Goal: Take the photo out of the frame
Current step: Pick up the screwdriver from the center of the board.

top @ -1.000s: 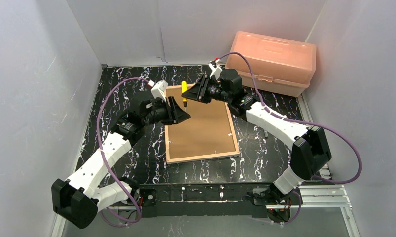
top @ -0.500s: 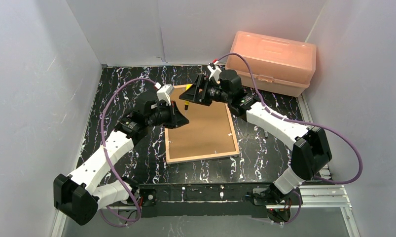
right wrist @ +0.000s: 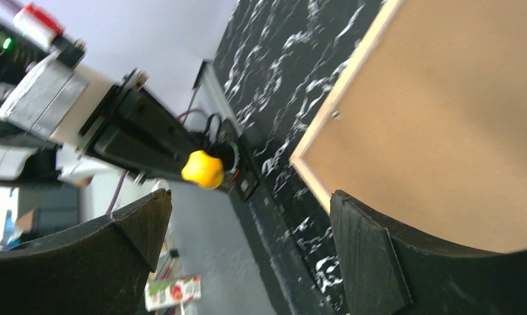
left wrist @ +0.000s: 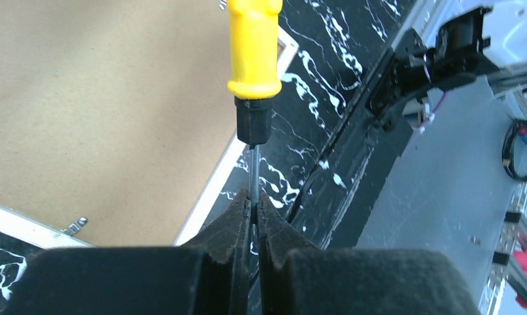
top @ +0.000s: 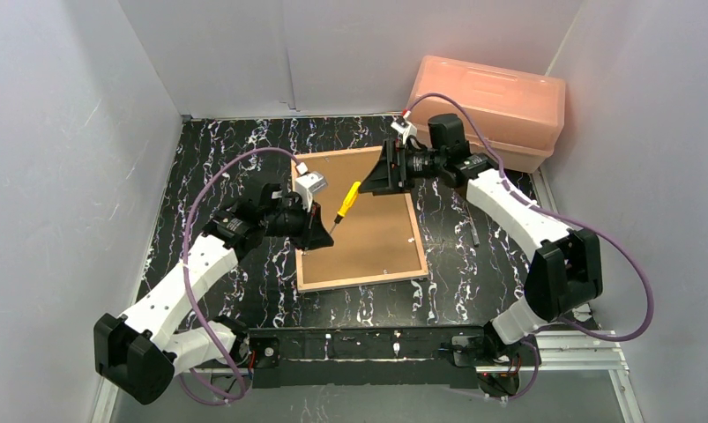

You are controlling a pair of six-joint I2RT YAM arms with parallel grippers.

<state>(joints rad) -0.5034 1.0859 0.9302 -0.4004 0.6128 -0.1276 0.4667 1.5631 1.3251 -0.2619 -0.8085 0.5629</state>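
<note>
- Top external view: the frame [top: 361, 281] lies face down on the worktop [top: 227, 150], its brown backing board [top: 381, 233] up; the photo is out of sight.
- Left end effector [top: 325, 231], clamped tight on the thin metal shaft of a yellow-handled screwdriver [top: 347, 201], hovers over the frame's left edge.
- Right end effector [top: 383, 169], jaws spread wide and empty, hangs above the frame's far right corner, near a pink box [top: 487, 106].

L arm [top: 174, 282] reaches fwd from its base, elbow low, wrist angled inward. L hand [top: 324, 231] has its jaws pinched tight on the thin metal shaft of a screwdriver [left wrist: 254, 46]. R arm [top: 517, 211] extends farther, forearm raised, wrist turned toward L side; R hand [top: 378, 172] jaws spread wide, free of any contact.
</note>
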